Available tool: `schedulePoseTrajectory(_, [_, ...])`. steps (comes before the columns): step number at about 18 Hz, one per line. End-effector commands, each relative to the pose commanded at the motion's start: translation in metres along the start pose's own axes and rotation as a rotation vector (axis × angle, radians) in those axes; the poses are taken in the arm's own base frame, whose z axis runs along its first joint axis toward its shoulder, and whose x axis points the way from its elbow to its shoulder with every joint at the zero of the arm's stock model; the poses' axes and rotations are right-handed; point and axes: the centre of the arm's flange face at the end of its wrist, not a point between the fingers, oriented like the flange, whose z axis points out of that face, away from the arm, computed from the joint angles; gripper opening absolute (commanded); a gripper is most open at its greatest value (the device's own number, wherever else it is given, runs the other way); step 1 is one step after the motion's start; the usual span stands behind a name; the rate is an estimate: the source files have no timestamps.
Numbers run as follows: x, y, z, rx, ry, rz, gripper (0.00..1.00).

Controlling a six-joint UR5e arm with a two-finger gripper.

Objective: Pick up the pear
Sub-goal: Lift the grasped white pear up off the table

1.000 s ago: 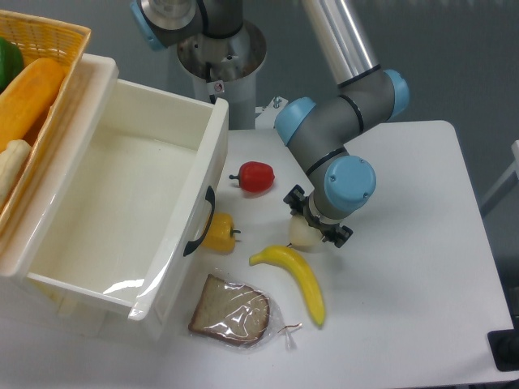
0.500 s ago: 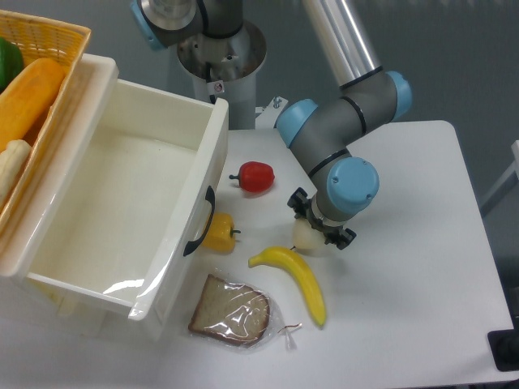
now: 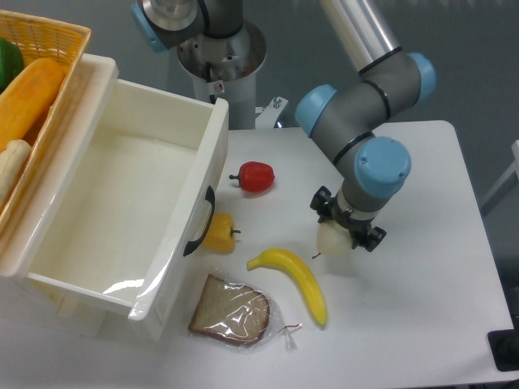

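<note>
Wicker basket (image 3: pixel 49 40) is sitting at far left, holding a green item and orange and pale produce. Next to it a white plastic bin (image 3: pixel 122 194) is taking up the left of the tabletop (image 3: pixel 422 308), black handle facing right. Yellow bell pepper (image 3: pixel 219 232) is lying just beside that handle. Bagged bread slice (image 3: pixel 231 314) is lying at the near edge, below the pepper. Red pepper (image 3: pixel 256 177) is sitting further back, near the middle. Banana (image 3: pixel 293 277) is lying right of the bread, curving toward the near side. Right of the banana's far end, the gripper (image 3: pixel 347 232) is pointing down with the jaws clamped on the pear (image 3: pixel 331 239). Pear is showing pale cream below the wrist, thin dark stem poking out toward the banana. The pear is off the tabletop. Arm is reaching in from the far side, over the right half of the tabletop.
</note>
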Motion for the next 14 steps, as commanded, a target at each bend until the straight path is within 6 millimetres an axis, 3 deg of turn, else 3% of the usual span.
schedulePoseTrajectory(5, [-0.013,0.017,-0.023,0.040,-0.031,-0.018,0.15])
schedulePoseTrajectory(14, [-0.036,0.007,-0.055,0.051,-0.098,0.043,0.16])
